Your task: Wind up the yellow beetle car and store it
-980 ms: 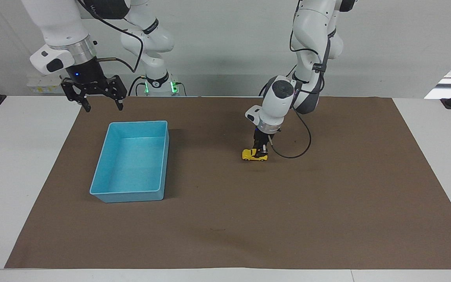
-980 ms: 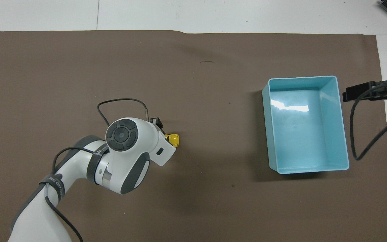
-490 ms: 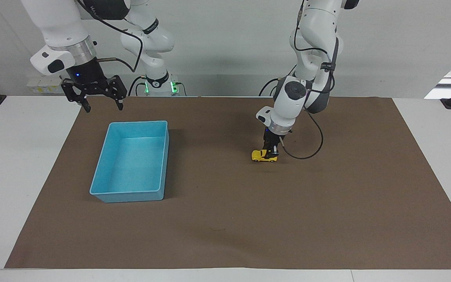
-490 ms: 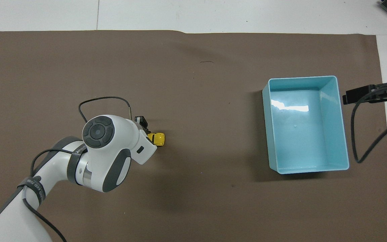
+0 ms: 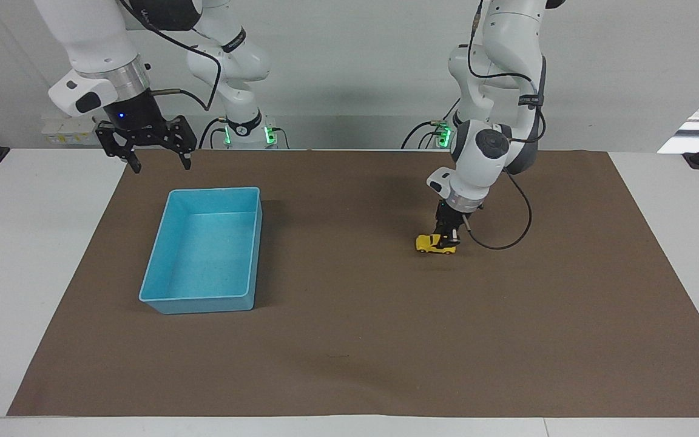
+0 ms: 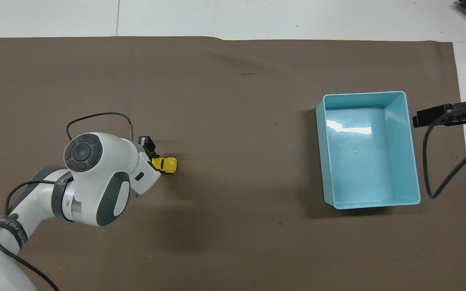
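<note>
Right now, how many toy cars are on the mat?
1. The yellow beetle car sits on the brown mat toward the left arm's end, gripped by the left end effector. The blue bin looks empty.

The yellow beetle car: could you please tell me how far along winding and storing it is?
Done: the left tool is shut on the yellow beetle car, which sits on the brown mat. In hand: being drawn back toward the left arm's end, apparently winding. Left: storing it in the empty blue bin. The right tool waits open.

overhead, the left arm's wrist hides the rear of the car (image 6: 166, 163); the right pincer (image 6: 419, 117) is mostly cut off
</note>
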